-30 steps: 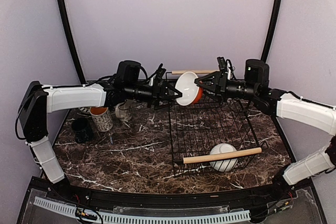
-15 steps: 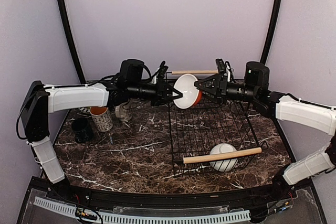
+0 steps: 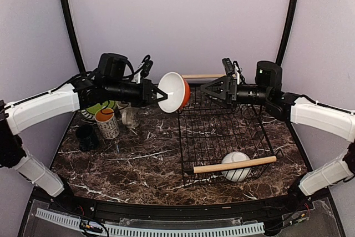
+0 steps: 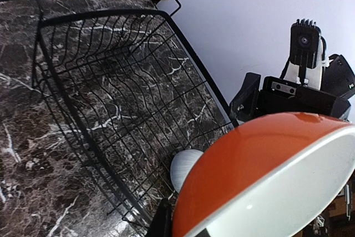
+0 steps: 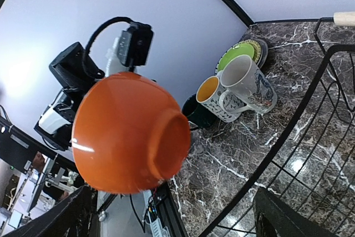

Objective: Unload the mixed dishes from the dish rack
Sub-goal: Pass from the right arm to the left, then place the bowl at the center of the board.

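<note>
Orange outside and white within, the orange bowl [image 3: 173, 91] hung tipped on its side in the air, its rim pinched by the closed left gripper [image 3: 157, 93]. Just right of the bowl, the right gripper [image 3: 204, 90] stood with its jaws spread wide, holding nothing; its tips pointed at the bowl's foot without touching it. Below that open gripper lay the dish rack [image 3: 183, 154], a black wire basket on the marble table [image 3: 144, 159]. In it sat the white bowl [image 3: 238, 174], at the near end under a wooden handle [image 3: 260, 161]. Below the left gripper, on the table, stood the cream mug [image 3: 131, 117] and the patterned mug with orange inside [image 3: 106, 123]. The small dark green cup [image 3: 86, 136] stood further left, and the lime-green plate [image 3: 102, 108] lay behind them on the grey-and-white plate [image 5: 262, 48].
</note>
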Motion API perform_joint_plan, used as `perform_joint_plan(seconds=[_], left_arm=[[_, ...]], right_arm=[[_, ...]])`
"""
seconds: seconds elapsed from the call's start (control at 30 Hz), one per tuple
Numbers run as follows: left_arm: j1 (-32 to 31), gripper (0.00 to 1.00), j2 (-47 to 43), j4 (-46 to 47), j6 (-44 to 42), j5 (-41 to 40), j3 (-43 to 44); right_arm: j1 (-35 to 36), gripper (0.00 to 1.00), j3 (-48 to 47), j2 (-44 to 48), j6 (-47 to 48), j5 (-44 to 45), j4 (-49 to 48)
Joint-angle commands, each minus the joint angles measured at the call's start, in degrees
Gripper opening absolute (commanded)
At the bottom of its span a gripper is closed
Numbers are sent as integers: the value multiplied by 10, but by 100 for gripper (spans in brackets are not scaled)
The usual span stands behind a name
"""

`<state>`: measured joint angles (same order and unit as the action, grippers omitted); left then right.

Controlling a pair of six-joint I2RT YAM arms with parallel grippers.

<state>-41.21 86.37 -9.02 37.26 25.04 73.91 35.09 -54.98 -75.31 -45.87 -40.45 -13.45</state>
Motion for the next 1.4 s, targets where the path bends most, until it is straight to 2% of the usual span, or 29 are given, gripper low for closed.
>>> perform_joint_plan(seconds=[0.0,0.13,0.2,0.33,0.47,0.57,0.77,0.9,1.07,1.1,1.23,1.37], left_arm=[[27,1,-104,-116,-48,-68,-56],[42,1,-165,-241,-45,-133,-115],[42,1,-191,-293,-32,-168,-153],[44,1,-234,-337,-5,-220,-231],[56,1,-224,-340,20,-259,-269],[68,1,-202,-323,29,-286,-286],[80,1,-157,-296,21,-283,-309],[81,2,-133,-285,14,-282,-317],[81,16,-140,-285,23,-295,-325],[81,23,-144,-284,24,-298,-328],[81,35,-189,-290,34,-315,-340],[81,48,-250,-294,39,-335,-350]], right_arm=[[-4,99,-44,8,70,17,59],[-12,99,-66,7,113,57,126],[-20,99,-64,9,118,56,131],[-29,99,-66,0,122,53,132],[-29,99,-91,-12,166,104,219],[-27,99,-127,-24,200,156,326],[16,99,-167,-54,245,291,500],[55,99,-175,-73,265,351,569],[74,95,-172,-88,276,343,641],[77,95,-168,-86,279,343,653],[84,95,-169,-78,278,339,701],[90,89,-180,-76,270,328,747]])
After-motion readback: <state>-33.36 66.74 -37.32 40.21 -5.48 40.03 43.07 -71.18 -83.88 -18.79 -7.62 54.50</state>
